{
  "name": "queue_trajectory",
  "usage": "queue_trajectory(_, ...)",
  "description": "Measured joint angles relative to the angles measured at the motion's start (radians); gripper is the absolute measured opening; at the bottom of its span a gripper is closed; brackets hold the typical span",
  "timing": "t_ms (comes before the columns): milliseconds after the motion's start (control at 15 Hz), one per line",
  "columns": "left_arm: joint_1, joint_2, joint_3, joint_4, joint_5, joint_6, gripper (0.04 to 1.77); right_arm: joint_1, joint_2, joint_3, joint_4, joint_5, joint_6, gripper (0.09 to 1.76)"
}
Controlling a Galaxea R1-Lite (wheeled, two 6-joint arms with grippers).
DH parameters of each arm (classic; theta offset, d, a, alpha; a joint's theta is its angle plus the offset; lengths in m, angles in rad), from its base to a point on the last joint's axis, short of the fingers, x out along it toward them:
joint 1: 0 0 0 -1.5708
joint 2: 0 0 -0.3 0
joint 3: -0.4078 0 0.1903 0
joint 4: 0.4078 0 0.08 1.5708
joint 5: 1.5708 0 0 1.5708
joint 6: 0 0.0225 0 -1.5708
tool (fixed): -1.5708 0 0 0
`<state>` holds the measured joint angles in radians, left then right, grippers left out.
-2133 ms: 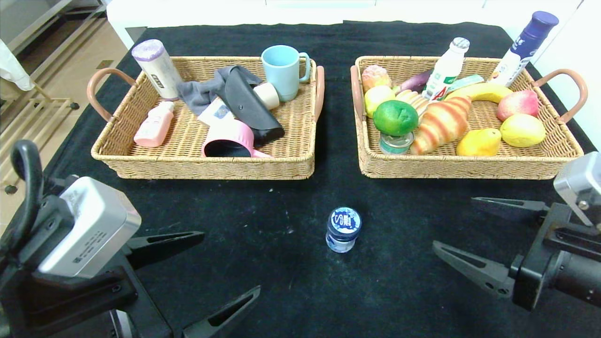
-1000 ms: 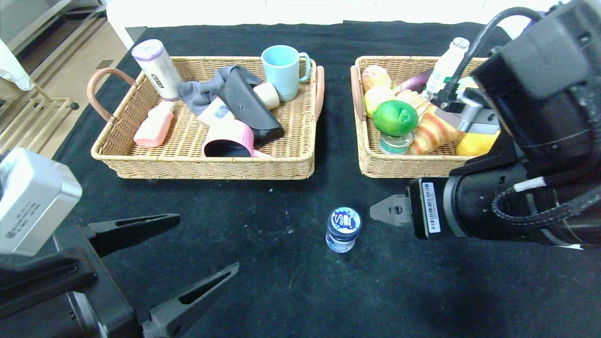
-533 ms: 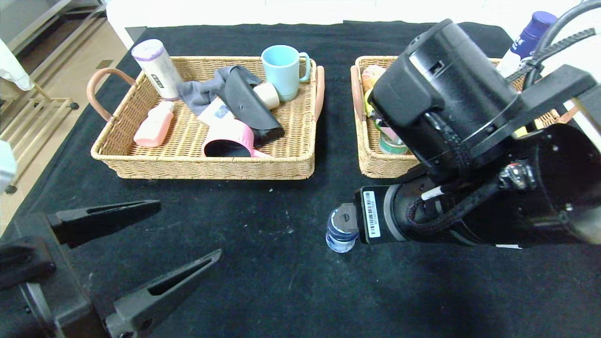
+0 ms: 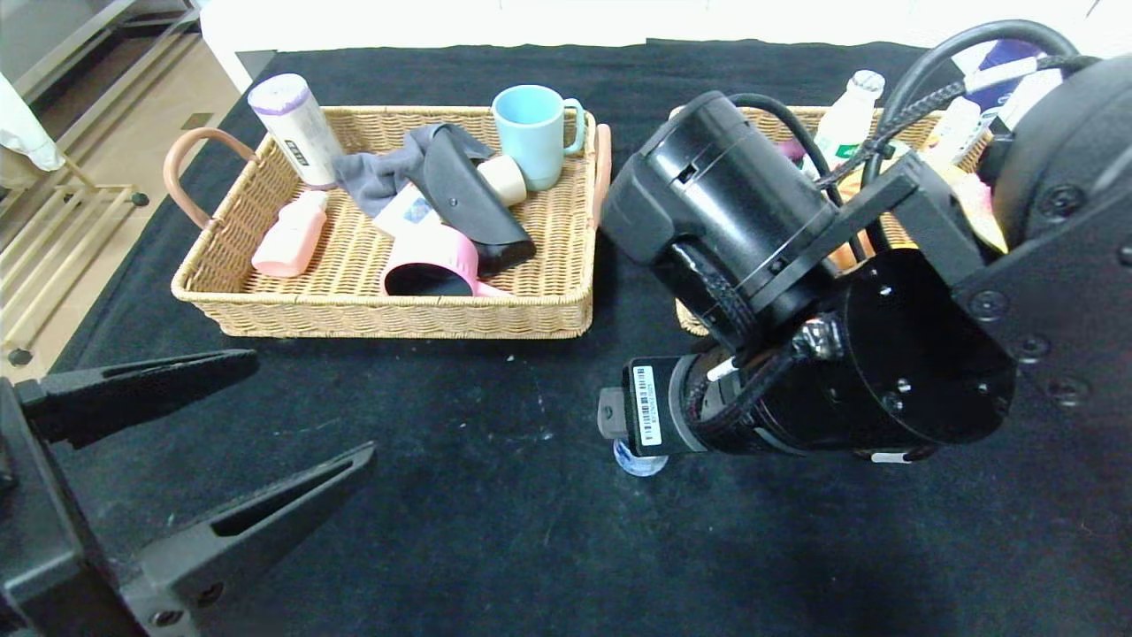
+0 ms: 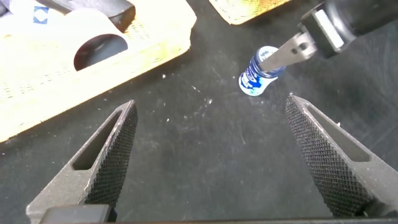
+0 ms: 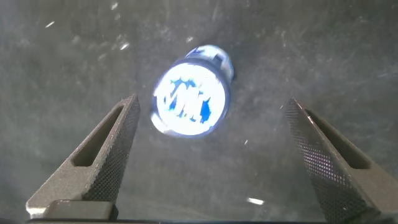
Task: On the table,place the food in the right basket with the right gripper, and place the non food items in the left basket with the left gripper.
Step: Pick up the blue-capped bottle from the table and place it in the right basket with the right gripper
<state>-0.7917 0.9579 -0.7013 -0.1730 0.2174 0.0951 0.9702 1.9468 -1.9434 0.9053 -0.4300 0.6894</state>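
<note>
So that the small blue-capped clear plastic bottle [image 6: 191,99] sits between them, I hold the right gripper [image 6: 208,158] spread wide above it; left gripper [image 5: 211,155] idle, also spread.

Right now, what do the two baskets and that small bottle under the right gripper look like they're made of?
Left basket and right basket: woven wicker or rattan, matte tan, visible weave; left's handle looks smooth pinkish-brown. Small bottle: apparently clear plastic with a glossy blue-and-white printed cap; body shows blue-and-white print in the left wrist view. Right gripper is open above it; left gripper is open, well short of it.
</note>
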Motion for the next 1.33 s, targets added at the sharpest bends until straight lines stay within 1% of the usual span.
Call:
queue_trajectory(133, 0.000, -0.004, -0.001, 0.001, 0.000, 0.002, 1.72, 0.001, 0.024, -0.013, 0.001, -0.031, 0.002, 1.71)
queue_trajectory(533, 0.001, -0.014, 0.000, 0.001, 0.005, 0.021, 1.72, 0.008, 0.061, -0.020, -0.023, -0.036, 0.002, 1.71)
queue_trajectory(600, 0.009, -0.018, -0.001, 0.015, 0.004, 0.029, 1.72, 0.008, 0.066, -0.020, -0.025, -0.036, 0.003, 1.71)
queue_trajectory(800, 0.025, -0.040, -0.029, 0.111, 0.000, 0.036, 1.72, 0.008, 0.079, -0.019, -0.030, -0.035, 0.007, 1.71)
queue_trajectory(1333, 0.031, -0.058, -0.041, 0.114, 0.006, 0.040, 1.72, -0.002, 0.116, -0.019, -0.032, -0.034, 0.009, 1.71)
